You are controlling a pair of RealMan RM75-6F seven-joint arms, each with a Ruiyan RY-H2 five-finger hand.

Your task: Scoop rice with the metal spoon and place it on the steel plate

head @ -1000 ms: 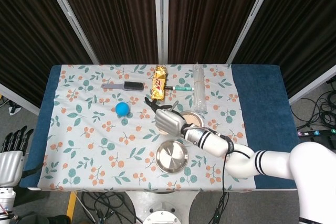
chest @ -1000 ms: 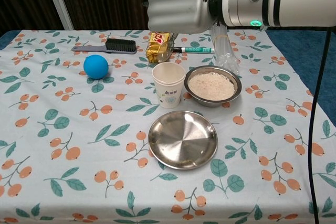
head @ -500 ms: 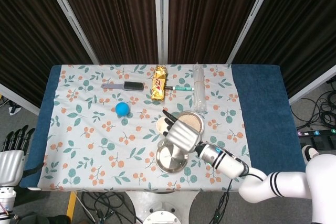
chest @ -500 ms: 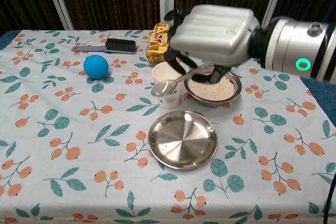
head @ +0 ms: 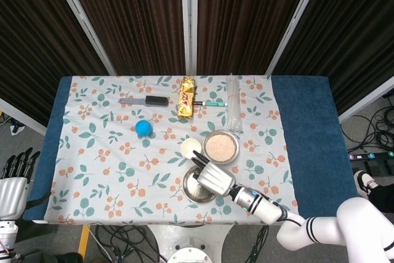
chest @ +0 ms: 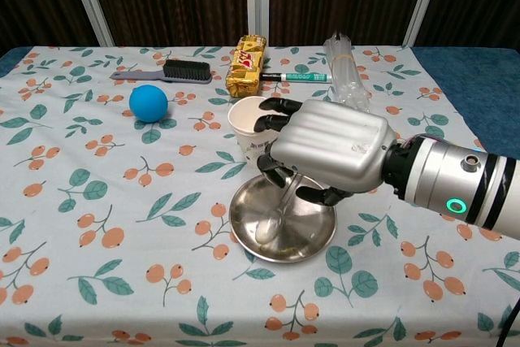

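Observation:
My right hand point(chest: 329, 154) hangs low over the steel plate point(chest: 313, 227) and grips the metal spoon point(chest: 276, 210) by its handle. The spoon slants down and to the left, with its bowl end just above or on the plate's left half. I cannot tell whether rice lies in it. In the head view the right hand point(head: 214, 178) covers only the right part of the steel plate point(head: 190, 189). The steel bowl of rice point(head: 220, 146) sits just beyond the plate; in the chest view the hand hides it. My left hand point(head: 13, 180) stays off the table's left edge, holding nothing.
A white paper cup point(chest: 246, 120) stands right behind the plate, close to the right hand's fingers. Farther back lie a blue ball point(chest: 148, 102), a black brush point(chest: 175, 71), a gold snack packet point(chest: 246, 65), a green pen point(chest: 296, 77) and a clear plastic sleeve point(chest: 345, 67).
My right hand has come down and toward the near edge, from above the cup and rice bowl to low over the steel plate, bringing the spoon with it. The left hand has not moved.

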